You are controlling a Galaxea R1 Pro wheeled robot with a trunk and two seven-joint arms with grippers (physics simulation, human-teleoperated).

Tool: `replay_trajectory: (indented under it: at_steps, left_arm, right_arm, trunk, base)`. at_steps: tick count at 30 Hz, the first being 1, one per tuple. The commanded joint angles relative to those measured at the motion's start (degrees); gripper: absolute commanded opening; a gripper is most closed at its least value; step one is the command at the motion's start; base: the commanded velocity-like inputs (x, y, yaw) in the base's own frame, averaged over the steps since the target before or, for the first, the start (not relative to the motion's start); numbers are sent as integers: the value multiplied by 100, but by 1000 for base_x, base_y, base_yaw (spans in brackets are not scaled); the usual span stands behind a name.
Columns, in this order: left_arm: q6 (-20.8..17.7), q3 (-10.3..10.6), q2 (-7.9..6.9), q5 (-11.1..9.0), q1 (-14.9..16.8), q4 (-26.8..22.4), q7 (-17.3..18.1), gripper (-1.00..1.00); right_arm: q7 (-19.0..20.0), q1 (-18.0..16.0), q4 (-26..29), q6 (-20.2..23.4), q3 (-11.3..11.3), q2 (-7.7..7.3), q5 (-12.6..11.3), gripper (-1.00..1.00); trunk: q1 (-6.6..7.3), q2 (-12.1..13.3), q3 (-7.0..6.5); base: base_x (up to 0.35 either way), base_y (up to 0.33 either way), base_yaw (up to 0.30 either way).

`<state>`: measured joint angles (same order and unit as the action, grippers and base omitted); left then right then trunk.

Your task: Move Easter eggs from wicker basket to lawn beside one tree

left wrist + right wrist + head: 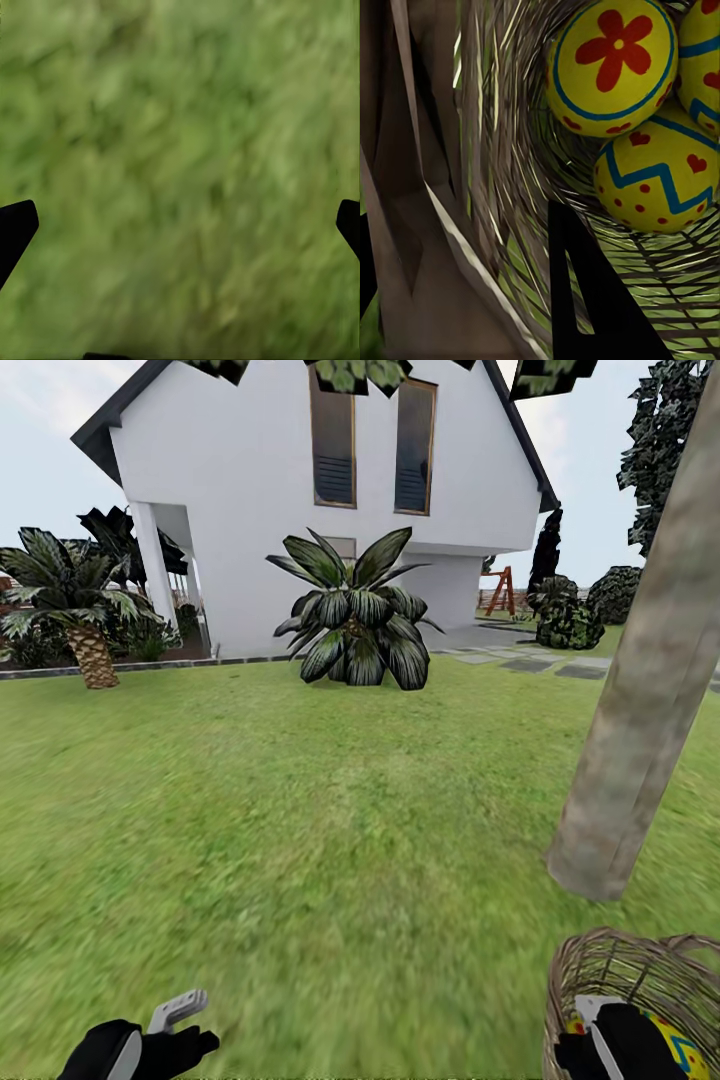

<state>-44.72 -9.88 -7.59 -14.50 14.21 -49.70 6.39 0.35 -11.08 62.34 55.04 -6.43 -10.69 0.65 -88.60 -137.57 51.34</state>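
The wicker basket (612, 965) is at the bottom right of the head view, on the lawn (300, 830) close to the foot of the tree (640, 710). My right gripper (600, 1032) reaches into it at the near rim. In the right wrist view, one black finger (585, 300) is inside against the woven wall (495, 150). The other is hidden behind that wall, so the right gripper (540, 208) is shut on the basket's wall. Three Easter eggs lie inside: a flowered egg (611, 64), a zigzag egg (664, 176) and a third egg (703, 52). My left gripper (178, 1015) (180, 217) is open over grass.
A leafy palm bush (355, 615) stands mid-lawn in front of the white house (260, 490). A short palm (75, 600) is at far left. Dark bushes (570, 615) and grey paving slabs (520, 660) lie at the back right.
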Motion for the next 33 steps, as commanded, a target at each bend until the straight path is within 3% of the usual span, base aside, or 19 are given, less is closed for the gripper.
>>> replay_trajectory:
  at_steps: [1,15,20,26,27,33]
  left_arm:
    - [-33,-21,-3,18,3,-13,37,100]
    - [-36,-24,3,19,3,-5,38,100]
    - [-37,-23,2,18,3,-6,38,100]
    - [-28,-22,3,18,3,-13,38,100]
    - [-28,-22,3,18,3,-13,38,100]
    - [-28,-22,3,17,3,-13,38,100]
  right_arm:
    - [3,-1,6,26,-1,3,61,-100]
    - [7,-3,6,25,2,29,43,-100]
    - [8,-3,6,25,2,32,49,-100]
    - [8,-2,5,25,2,39,56,-100]
    - [9,-1,6,25,2,40,63,100]
    - [8,0,-2,25,2,40,25,100]
  trunk:
    - [-21,-44,24]
    - [-307,-566,258]
    - [-320,-574,368]
    - [-320,-574,368]
    - [-320,-574,370]
    - [-320,-574,375]
  base:
    - [0,0,0]
    - [0,0,0]
    - [0,0,0]
    - [0,0,0]
    - [0,0,0]
    - [0,0,0]
